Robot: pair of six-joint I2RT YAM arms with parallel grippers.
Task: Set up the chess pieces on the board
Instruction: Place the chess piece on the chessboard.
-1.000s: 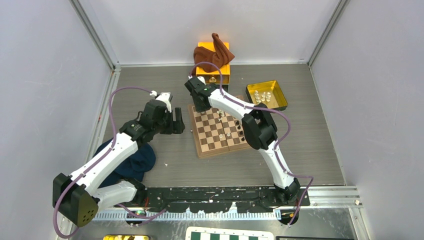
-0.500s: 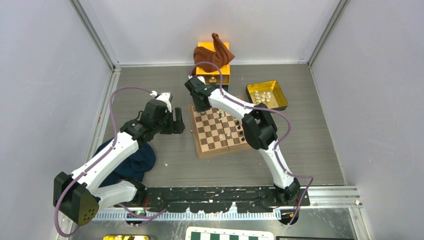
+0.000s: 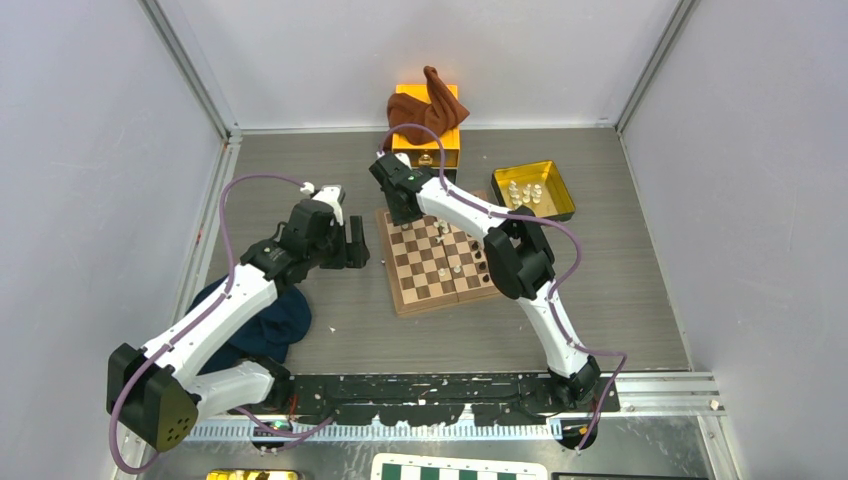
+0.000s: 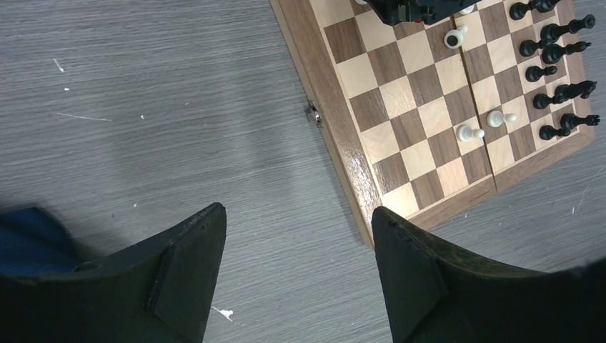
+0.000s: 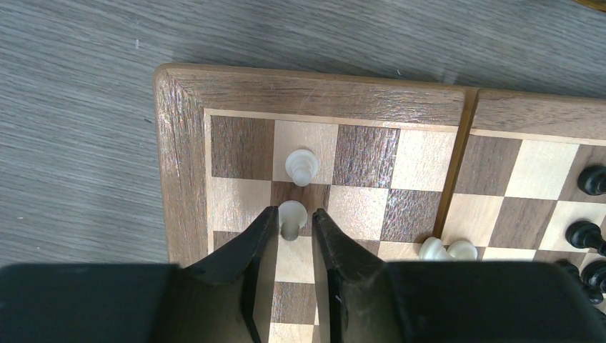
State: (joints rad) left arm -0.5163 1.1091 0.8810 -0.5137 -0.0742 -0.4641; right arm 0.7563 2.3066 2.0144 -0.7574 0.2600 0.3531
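Found rt gripper (image 5: pixel 294 214) low over far-left corner of board (image 5: pixel 314 93), fingers (image 5: pixel 257 243) set close either side of an upright white pawn (image 5: pixel 291 210) in second row. Fingers opening, letting go of it. Noted second white pawn (image 5: pixel 302 166) on adjacent edge-row square. Judged: building white's rows at this end, opp. black pieces (image 4: pixel 564 91) lined along other end. Found lt gripper (image 4: pixel 298 214) above table (image 4: pixel 143 107) beside board, fingers (image 4: pixel 193 264) wide apart, nothing between; prob. parked clear of rt arm. Noted more white pieces (image 3: pixel 525 193) in yellow tray (image 3: pixel 525 166), so setup far from done.
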